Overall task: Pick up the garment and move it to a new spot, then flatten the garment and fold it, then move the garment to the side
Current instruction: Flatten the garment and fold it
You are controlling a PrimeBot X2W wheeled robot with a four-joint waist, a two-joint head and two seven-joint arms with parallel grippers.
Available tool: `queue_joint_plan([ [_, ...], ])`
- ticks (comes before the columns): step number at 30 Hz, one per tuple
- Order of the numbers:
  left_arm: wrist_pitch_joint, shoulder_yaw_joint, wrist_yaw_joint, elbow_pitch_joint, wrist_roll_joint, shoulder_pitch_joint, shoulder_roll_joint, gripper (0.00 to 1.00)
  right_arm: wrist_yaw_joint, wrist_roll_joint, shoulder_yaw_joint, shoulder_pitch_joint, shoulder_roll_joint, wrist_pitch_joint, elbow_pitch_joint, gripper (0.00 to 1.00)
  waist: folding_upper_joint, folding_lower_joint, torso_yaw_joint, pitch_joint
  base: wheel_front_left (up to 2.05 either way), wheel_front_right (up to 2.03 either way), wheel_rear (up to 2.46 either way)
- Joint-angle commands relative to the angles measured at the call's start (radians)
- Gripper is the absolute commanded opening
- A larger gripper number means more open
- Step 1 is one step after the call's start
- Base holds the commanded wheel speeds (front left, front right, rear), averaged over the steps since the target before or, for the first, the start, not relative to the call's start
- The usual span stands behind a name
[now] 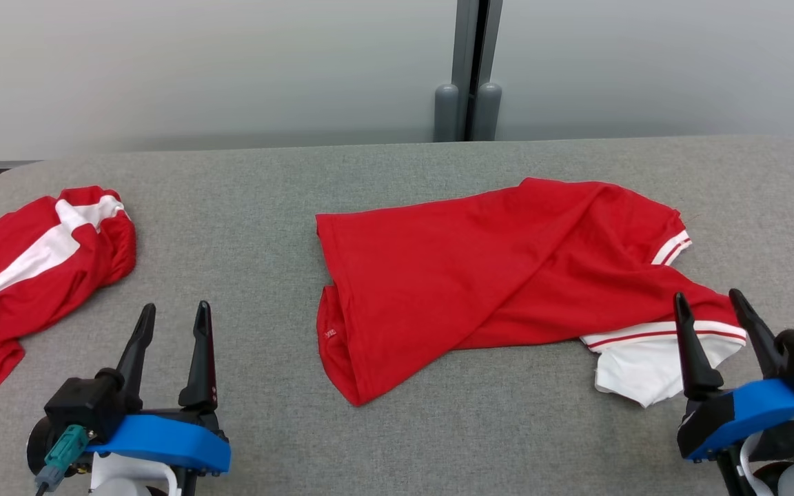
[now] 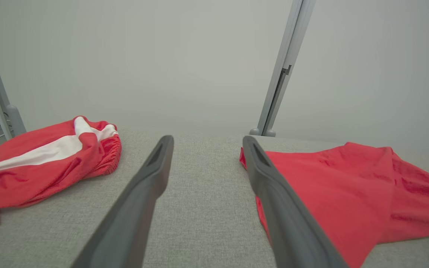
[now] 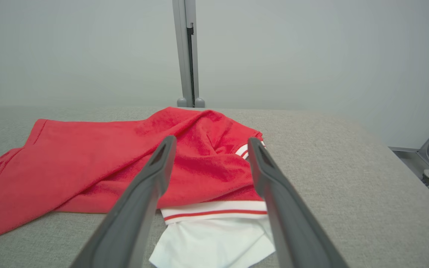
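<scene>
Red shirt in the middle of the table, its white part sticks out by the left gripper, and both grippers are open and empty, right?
Not quite. The white part of the red shirt sticks out by the right gripper, not the left gripper, as the head view shows. The rest holds: both grippers are open and empty.

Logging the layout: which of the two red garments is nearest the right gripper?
The shirt mid-table, with striped trim and a white flap; the right gripper hangs at that end. The other garment, with a white stripe, lies far left.
</scene>
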Motion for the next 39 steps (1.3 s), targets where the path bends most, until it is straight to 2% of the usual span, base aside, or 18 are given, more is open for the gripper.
queue_joint_plan([
  [1,-0.004,0.005,0.003,-0.001,-0.002,0.009,-0.003,1.0,0.0,-0.007,0.005,0.022,0.004,-0.015,-0.005,1.0,0.0,0.0001,-0.003,-0.004,0.0,0.0,0.0],
  [12,-0.008,0.006,0.005,0.002,-0.005,0.045,-0.015,1.0,0.0,0.027,0.068,0.052,0.012,-0.096,0.017,1.0,0.0,0.0001,-0.011,-0.019,0.0,0.0,0.0],
  [15,0.027,-0.035,-0.017,0.012,-0.006,0.025,-0.03,1.0,0.0,0.032,0.062,0.046,0.012,-0.096,0.023,1.0,0.0,0.0001,-0.013,-0.016,0.0,0.0,0.0],
  [18,0.113,-0.099,-0.059,0.044,-0.015,-0.006,-0.053,1.0,0.0,0.036,0.067,0.037,0.012,-0.096,0.029,1.0,0.0,0.0001,-0.02,-0.007,0.0,0.0,0.0],
  [21,0.193,-0.151,-0.098,0.093,-0.034,-0.043,-0.081,1.0,0.0,0.04,0.08,0.027,0.012,-0.1,0.038,1.0,0.0,0.0001,-0.033,0.008,0.0,0.0,0.0],
  [25,0.25,-0.191,-0.136,0.165,-0.05,-0.094,-0.114,1.0,0.0,0.051,0.1,0.011,0.012,-0.107,0.052,1.0,0.0,0.0001,-0.057,0.027,0.0,0.0,0.0],
  [30,0.308,-0.205,-0.155,0.256,-0.079,-0.147,-0.14,1.0,0.0,0.061,0.121,-0.001,0.012,-0.12,0.066,1.0,0.0,0.0001,-0.087,0.05,0.0,0.0,0.0],
  [34,0.346,-0.198,-0.142,0.309,-0.098,-0.174,-0.145,1.0,0.0,0.069,0.129,-0.006,0.012,-0.129,0.08,1.0,0.0,0.0001,-0.105,0.062,0.0,0.0,0.0],
  [36,0.353,-0.201,-0.155,0.318,-0.105,-0.183,-0.147,1.0,0.0,0.072,0.13,-0.009,0.012,-0.133,0.084,1.0,0.0,0.0001,-0.11,0.065,0.0,0.0,0.0],
  [37,0.356,-0.207,-0.163,0.32,-0.11,-0.187,-0.147,0.95,0.0,0.072,0.129,-0.011,0.012,-0.137,0.087,1.0,0.0,0.0001,-0.112,0.066,0.0,0.0,0.0],
  [38,0.351,-0.213,-0.17,0.319,-0.11,-0.19,-0.144,0.62,0.0,0.072,0.129,-0.013,0.012,-0.138,0.09,1.0,0.0,0.0001,-0.114,0.066,0.0,0.0,0.0],
  [39,0.338,-0.214,-0.175,0.315,-0.108,-0.193,-0.141,0.0,0.0,0.072,0.129,-0.015,0.012,-0.139,0.092,1.0,0.0,0.0001,-0.115,0.066,0.0,0.0,0.0],
])
